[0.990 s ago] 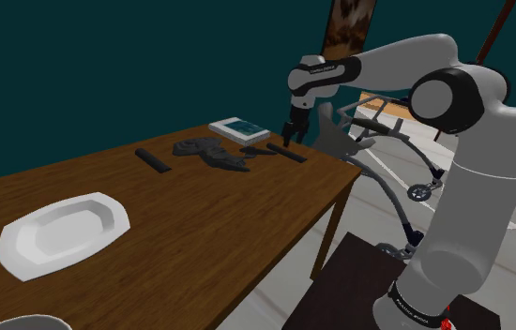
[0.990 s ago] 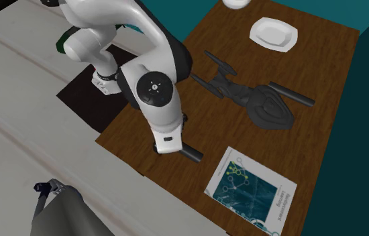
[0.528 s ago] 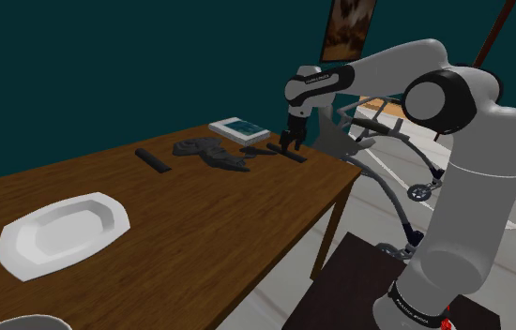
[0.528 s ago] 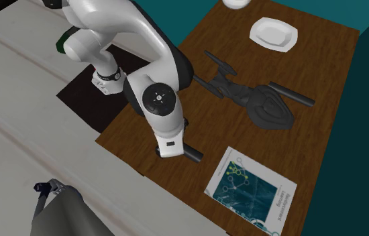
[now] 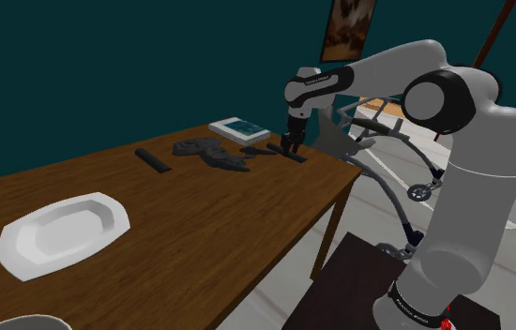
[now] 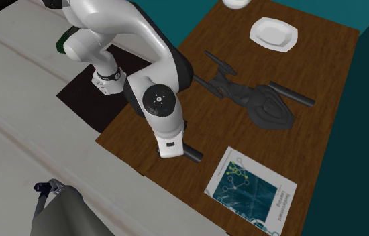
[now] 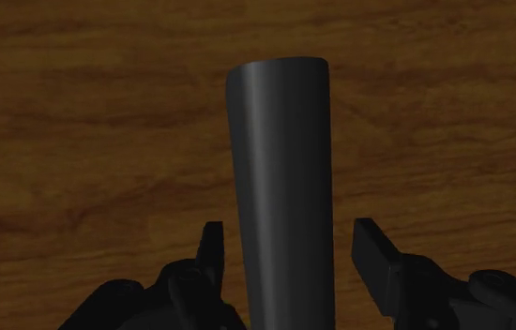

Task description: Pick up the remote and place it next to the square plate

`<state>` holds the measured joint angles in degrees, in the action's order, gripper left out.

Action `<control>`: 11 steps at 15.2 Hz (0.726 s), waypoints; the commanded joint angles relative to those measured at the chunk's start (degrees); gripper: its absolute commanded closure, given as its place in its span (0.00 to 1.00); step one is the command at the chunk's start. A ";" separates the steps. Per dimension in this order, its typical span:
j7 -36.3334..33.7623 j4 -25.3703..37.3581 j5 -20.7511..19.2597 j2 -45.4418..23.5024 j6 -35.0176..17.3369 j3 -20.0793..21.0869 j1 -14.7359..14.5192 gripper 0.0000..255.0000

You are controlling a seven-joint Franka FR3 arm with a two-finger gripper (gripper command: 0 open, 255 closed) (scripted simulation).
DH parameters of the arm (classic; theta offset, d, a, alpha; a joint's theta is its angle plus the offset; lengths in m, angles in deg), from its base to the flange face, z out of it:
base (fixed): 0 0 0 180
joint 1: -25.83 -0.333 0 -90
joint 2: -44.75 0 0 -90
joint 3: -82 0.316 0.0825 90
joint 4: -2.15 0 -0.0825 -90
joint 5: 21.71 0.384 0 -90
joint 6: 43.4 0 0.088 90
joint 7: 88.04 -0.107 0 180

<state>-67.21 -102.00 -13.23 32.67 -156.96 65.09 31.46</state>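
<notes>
In the shoulder view the gripper (image 5: 291, 143) hangs low over the dark remote (image 5: 301, 157) at the table's (image 5: 200, 216) far corner, well apart from the square plate (image 5: 59, 232). In the second exterior view the remote's end juts out beside the wrist. In the wrist view the fingers (image 7: 375, 251) stand apart astride the remote, so this looks like the grasp step, and the next move is to close on it and lift.

A dark starship model (image 5: 211, 153) lies on the wooden table (image 5: 200, 230) near a booklet (image 5: 238, 128) (teal cover).
</notes>
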 commanded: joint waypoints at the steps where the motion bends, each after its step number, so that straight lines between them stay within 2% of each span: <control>1: 0.00 0.00 0.00 0.00 0.00 0.00 0.00 1.00; 9: 0.00 0.00 0.00 0.00 -0.01 0.00 0.00 1.00; 11: -0.22 0.97 -0.22 0.45 1.39 -0.06 -0.02 1.00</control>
<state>-67.34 -101.33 -13.35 32.93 -156.12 65.05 31.46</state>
